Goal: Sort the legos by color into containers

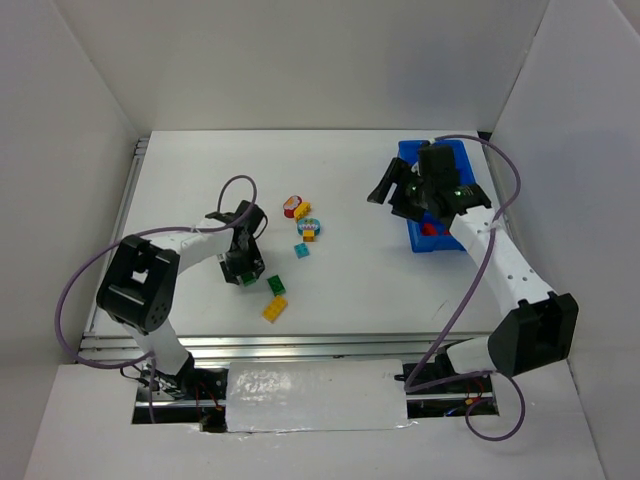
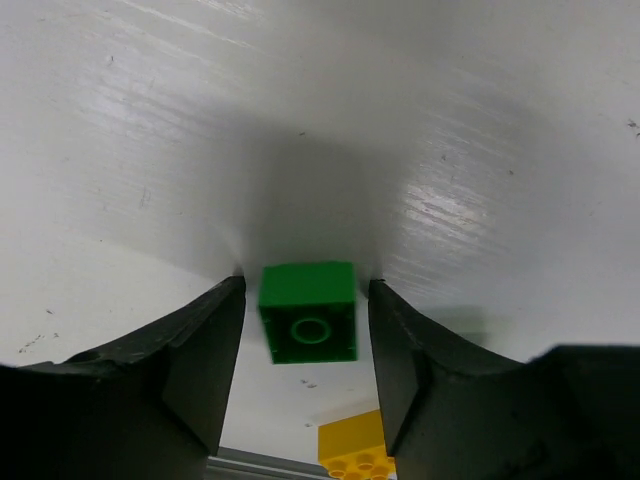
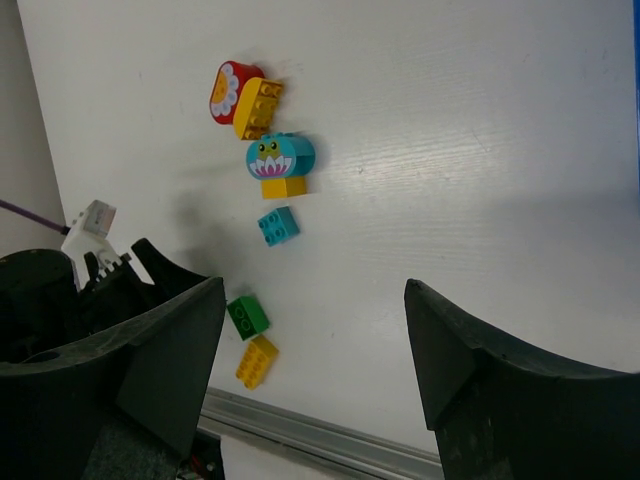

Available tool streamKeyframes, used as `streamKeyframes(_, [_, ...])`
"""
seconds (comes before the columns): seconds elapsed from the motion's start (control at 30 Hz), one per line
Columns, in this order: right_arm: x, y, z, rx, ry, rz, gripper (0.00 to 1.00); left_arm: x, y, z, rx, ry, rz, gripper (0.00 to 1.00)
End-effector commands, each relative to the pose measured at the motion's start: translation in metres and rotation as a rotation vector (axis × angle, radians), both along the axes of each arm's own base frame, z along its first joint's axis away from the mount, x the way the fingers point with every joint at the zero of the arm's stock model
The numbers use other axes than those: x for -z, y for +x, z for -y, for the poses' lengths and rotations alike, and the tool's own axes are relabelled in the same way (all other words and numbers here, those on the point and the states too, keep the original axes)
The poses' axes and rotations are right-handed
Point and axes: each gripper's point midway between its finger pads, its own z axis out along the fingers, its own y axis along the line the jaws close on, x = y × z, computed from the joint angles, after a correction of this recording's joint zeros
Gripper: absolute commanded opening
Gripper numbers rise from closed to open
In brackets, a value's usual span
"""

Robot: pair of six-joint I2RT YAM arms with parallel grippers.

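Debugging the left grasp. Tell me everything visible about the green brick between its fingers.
The green brick is small, square, glossy plastic: one bright face, one darker face toward the camera bearing a single ring. It sits centred between the fingers of the left gripper; thin gaps show on both sides, so no contact is visible. Whether it rests on the white table cannot be told.

This is a robotics lab bench, set up as a closed test cell. A white table [image 1: 350, 180] is boxed in by plain white panels [image 1: 300, 60] at 9, 12 and 3 o'clock, and an aluminium rail [image 1: 320, 347] runs along its 6 o'clock edge. The left arm [image 1: 190, 245] and right arm [image 1: 505, 265] are mounted there, trailing loose purple cables [image 1: 467, 297]. Toy bricks [image 1: 275, 308] near the centre and a blue bin [image 1: 408, 152] at 2 o'clock serve as props.
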Motion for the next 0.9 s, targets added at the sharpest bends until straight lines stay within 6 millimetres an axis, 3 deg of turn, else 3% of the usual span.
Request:
streamKeyframes(0.0, [-0.008, -0.01, -0.005, -0.036, 0.018, 0.031, 0.8, 0.005, 0.004, 0.006, -0.019, -0.022, 0.025, 0.63])
streamKeyframes(0.03, [-0.009, -0.01, -0.006, -0.036, 0.021, 0.035, 0.79, 0.004, 0.005, 0.006, -0.019, -0.018, 0.031, 0.59])
streamKeyframes(0.13, [-0.009, -0.014, -0.012, -0.05, 0.045, 0.051, 0.8, -0.005, 0.013, 0.007, -0.021, -0.006, 0.065, 0.31])
streamKeyframes(0.17, [-0.013, -0.019, -0.019, -0.076, 0.075, 0.06, 0.85, -0.009, 0.015, 0.007, -0.026, -0.007, 0.069, 0.18])
streamKeyframes(0.2, [-0.006, -0.025, -0.028, -0.108, 0.091, 0.048, 0.99, -0.022, 0.024, 0.01, -0.03, -0.015, 0.102, 0.12])
streamKeyframes(0.23, [-0.011, -0.025, -0.037, -0.141, 0.122, 0.082, 1.0, -0.03, 0.023, 0.012, -0.033, -0.017, 0.105, 0.06])
streamKeyframes(0.27, [-0.005, -0.036, -0.048, -0.196, 0.168, 0.064, 1.0, -0.051, 0.031, 0.017, -0.047, -0.049, 0.153, 0.0])
streamKeyframes(0.33, [-0.015, -0.044, -0.068, -0.257, 0.231, 0.123, 1.0, -0.074, 0.033, 0.026, -0.05, -0.092, 0.188, 0.0])
streamKeyframes(0.4, [-0.013, -0.059, -0.091, -0.324, 0.317, 0.158, 0.99, -0.111, 0.04, 0.042, -0.078, -0.189, 0.258, 0.0])
streamKeyframes(0.53, [-0.02, -0.085, -0.119, -0.363, 0.389, 0.229, 0.97, -0.163, 0.043, 0.076, -0.15, -0.43, 0.324, 0.0])
streamKeyframes(0.7, [-0.025, -0.088, -0.134, -0.301, 0.356, 0.335, 0.95, -0.2, 0.033, 0.115, -0.173, -0.678, 0.313, 0.0])
streamKeyframes(0.87, [-0.036, -0.081, -0.151, -0.303, 0.344, 0.394, 0.93, -0.231, 0.022, 0.144, -0.166, -0.804, 0.329, 0.0])
